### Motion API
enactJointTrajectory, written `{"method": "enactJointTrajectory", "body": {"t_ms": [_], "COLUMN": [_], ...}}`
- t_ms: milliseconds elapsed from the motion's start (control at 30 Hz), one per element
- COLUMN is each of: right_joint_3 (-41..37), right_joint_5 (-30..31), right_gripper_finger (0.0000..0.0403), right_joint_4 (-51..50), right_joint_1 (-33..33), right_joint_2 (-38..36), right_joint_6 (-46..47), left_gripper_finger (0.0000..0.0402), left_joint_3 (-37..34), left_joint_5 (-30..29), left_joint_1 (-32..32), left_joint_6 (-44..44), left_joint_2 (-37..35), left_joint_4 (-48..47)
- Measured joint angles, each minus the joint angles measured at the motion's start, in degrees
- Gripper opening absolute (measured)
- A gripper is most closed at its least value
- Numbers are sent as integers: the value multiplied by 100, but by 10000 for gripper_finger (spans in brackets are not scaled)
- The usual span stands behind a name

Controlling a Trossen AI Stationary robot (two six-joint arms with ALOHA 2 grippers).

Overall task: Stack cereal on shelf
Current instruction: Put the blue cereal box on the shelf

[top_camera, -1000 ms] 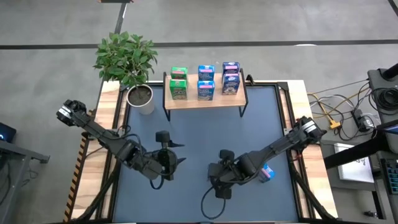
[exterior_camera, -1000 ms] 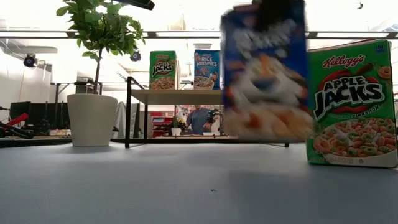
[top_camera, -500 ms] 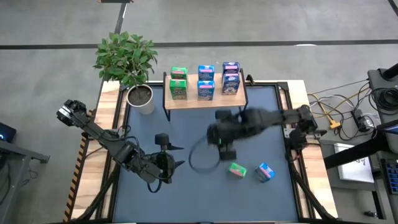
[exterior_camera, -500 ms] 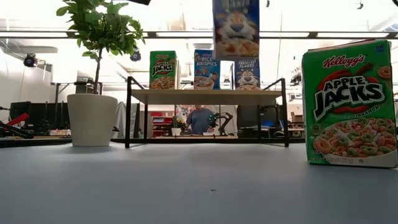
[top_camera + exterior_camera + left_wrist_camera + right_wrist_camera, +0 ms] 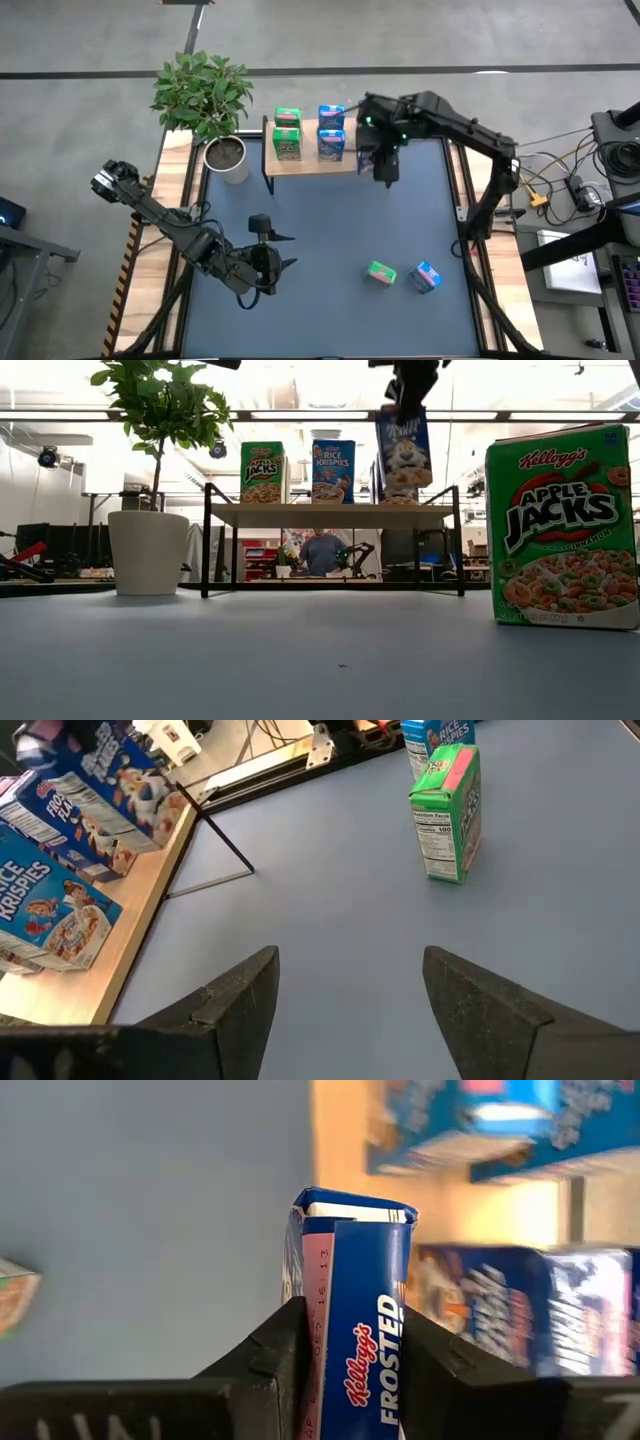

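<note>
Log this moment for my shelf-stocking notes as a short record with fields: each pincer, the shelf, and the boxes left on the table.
right pincer: shut on a blue Frosted Flakes box, held over the shelf's right end
left pincer: open, empty, well above the table's near left part
shelf: green box on the left, blue Rice Krispies box in the middle, more Frosted Flakes boxes at the right end
table: green Apple Jacks box and a blue box beside it, near right
</note>
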Motion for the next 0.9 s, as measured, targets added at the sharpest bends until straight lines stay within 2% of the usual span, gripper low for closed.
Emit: {"method": "enactJointTrajectory", "body": {"t_ms": [200,733,900], "right_joint_3": [-272,-578,-836], "right_joint_5": [-112,-96,206], "right_gripper_finger": [105,119,142], "right_joint_4": [261,780,932], "right_joint_1": [-501,-574,-574], "right_joint_2": [-33,-28,-37], "right_joint_6": [-442,-661,-613], "left_gripper_finger": [231,231,231], "left_joint_3": [0,0,0], "left_joint_5": [-2,-4,-4], "left_joint_1": [2,11,11], "left_joint_6": [2,-83,-83], "left_joint_2": [0,0,0], "left_joint_4": [43,55,57]}}
